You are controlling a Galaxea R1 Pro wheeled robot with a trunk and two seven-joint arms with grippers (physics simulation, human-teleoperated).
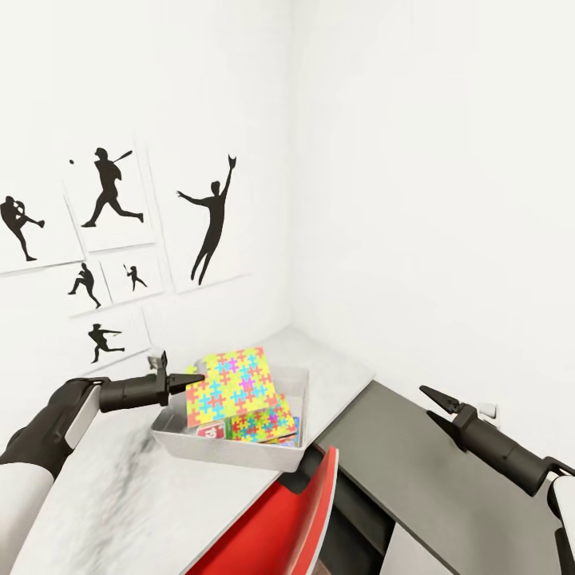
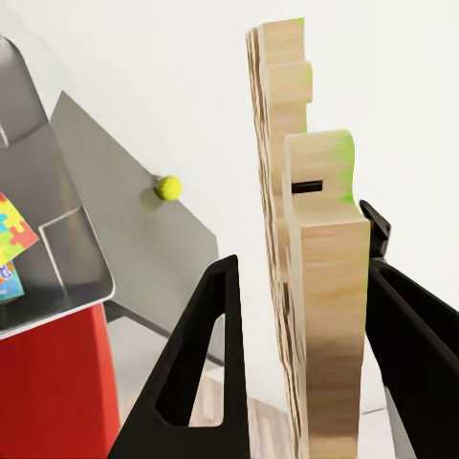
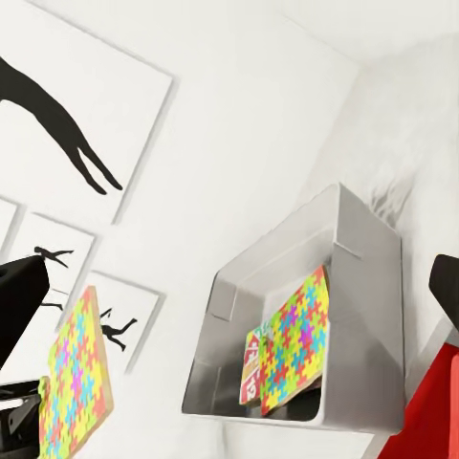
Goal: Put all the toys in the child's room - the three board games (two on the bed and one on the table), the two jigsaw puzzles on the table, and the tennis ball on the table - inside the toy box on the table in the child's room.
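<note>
From the head, the left gripper [image 1: 188,375] reaches in from the left over the light grey table [image 1: 120,487] and pinches the edge of a puzzle [image 1: 230,381], a multicoloured board held tilted above the near-left part of the bin [image 1: 239,455]. In the bin lies a second puzzle [image 1: 267,421] leaning on a game box [image 1: 212,430] with a red patch on its cover. The bin stands on the light wing near the corner of the room, close to where the dark wing [image 1: 399,455] starts. A red chair back [image 1: 287,519] rises just in front of the bin. The right gripper [image 1: 437,403] hovers over the dark wing, its two fingers spread and nothing between them. Black sports pictures [image 1: 212,228] hang on the left wall. From the left wrist, the held puzzle [image 2: 320,287] is seen edge-on, its wooden layered rim standing between the two black fingers [image 2: 206,382]. Beyond it a small yellow-green ball [image 2: 169,187] sits on the dark wing [image 2: 124,220], well apart from the bin [image 2: 57,258], whose corner shows with a bit of puzzle [image 2: 14,229] inside. From the right wrist, the bin [image 3: 363,287] shows its open top, with the second puzzle [image 3: 296,339] and the red-marked game box [image 3: 252,368] resting inside; the held puzzle [image 3: 76,378] hangs beside it, clear of the rim, with the wall pictures [image 3: 67,115] behind
</note>
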